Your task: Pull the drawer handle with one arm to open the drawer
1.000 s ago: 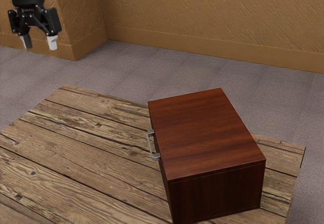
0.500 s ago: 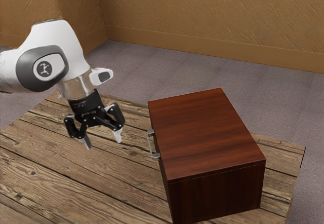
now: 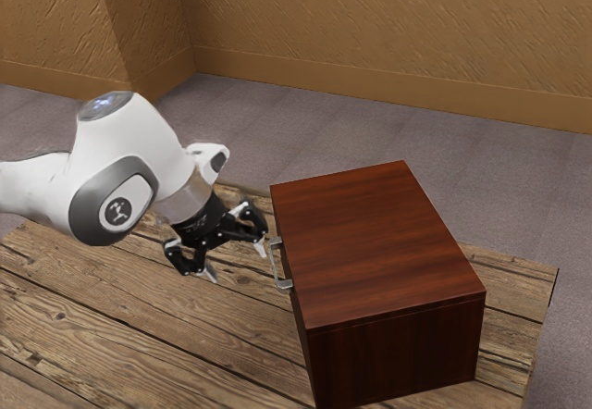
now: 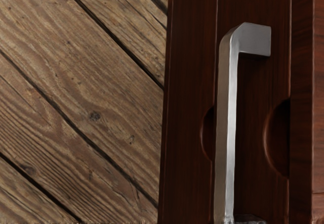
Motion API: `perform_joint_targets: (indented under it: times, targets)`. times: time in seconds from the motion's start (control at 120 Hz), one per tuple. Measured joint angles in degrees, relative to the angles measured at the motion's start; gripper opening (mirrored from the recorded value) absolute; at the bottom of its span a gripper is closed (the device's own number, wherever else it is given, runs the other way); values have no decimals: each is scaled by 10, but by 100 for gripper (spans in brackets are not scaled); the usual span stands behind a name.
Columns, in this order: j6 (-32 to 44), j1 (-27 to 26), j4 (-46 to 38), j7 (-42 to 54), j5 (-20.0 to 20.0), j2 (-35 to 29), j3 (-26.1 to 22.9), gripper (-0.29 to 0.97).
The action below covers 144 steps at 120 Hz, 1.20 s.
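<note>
Drawer box (image 3: 379,242) on plank table (image 3: 111,335)

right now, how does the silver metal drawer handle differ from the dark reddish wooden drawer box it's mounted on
The silver metal handle is pale and plain; the dark reddish wooden box is grained. The handle is a thin bent bar; the box is a broad block. Both have squared corners.

weathered plank table (image 3: 111,353), dark gaps between boards; grey carpet floor (image 3: 370,131) past its far edge; tan wall (image 3: 370,11) behind.
</note>
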Motion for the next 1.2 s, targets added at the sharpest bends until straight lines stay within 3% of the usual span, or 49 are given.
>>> perform_joint_targets:
  times: [0.317,0.658,0.867,1.2]
  targets:
    - [56,2,-22,-71,9,7,-7,58]
    - [94,3,-42,-71,4,8,0,57]
    - [106,6,-35,-26,-84,39,5,56]
    - [116,8,-17,59,-103,72,7,56]
